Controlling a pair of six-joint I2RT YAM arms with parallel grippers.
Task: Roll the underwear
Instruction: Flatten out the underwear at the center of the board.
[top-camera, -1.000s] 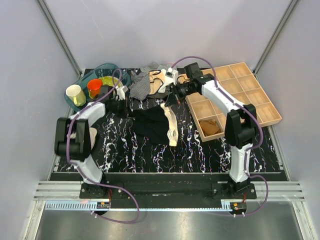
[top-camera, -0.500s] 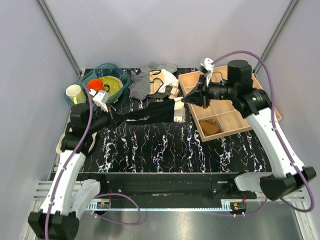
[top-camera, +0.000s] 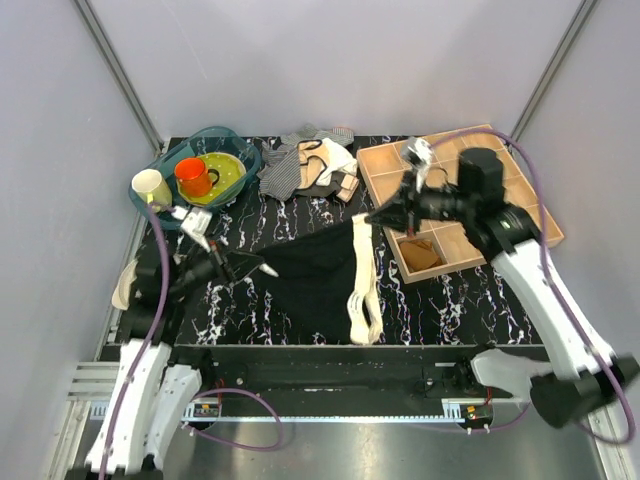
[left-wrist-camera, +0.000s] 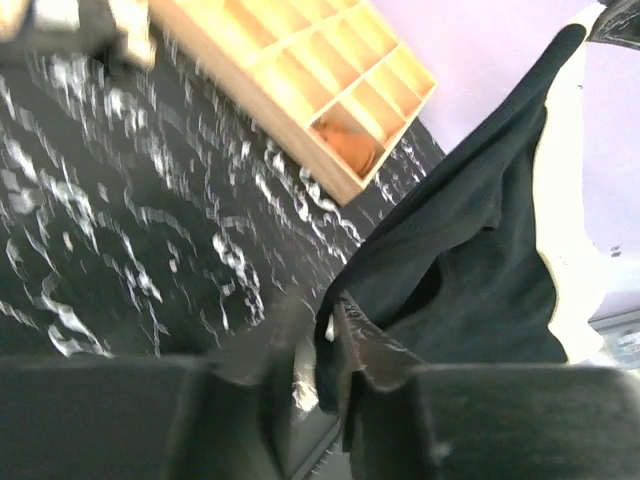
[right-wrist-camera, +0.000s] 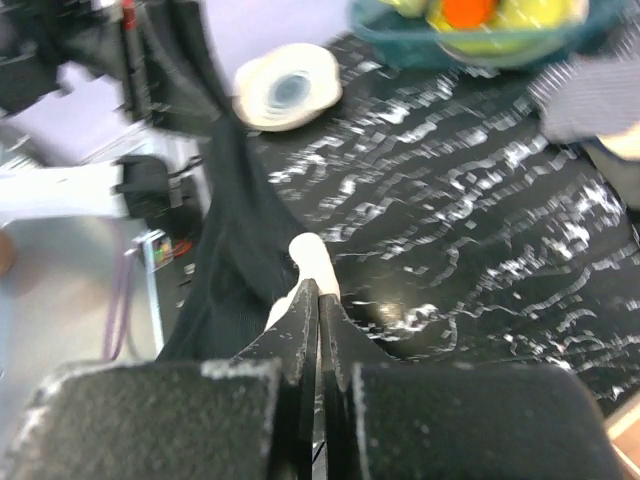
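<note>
We see underwear (top-camera: 318, 278) now spread wide, drawn nearward; left gripper (top-camera: 260, 268) opening at one corner, right gripper (top-camera: 370, 217) pinching another; rolling not begun.

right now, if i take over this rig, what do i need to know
Left gripper: opening at one corner of the underwear.
Right gripper: shut on the opposite corner, by the cream band.
Underwear: spread out between the two grippers over the middle of the table; I cannot tell whether its lower edge touches the surface.
Done: garment gripped at both ends and opened out.
Left: lay it flat, then roll it into a bundle; no roll has been started.
Nearby: the striped cloth at the back and the wooden tray on the right.
</note>
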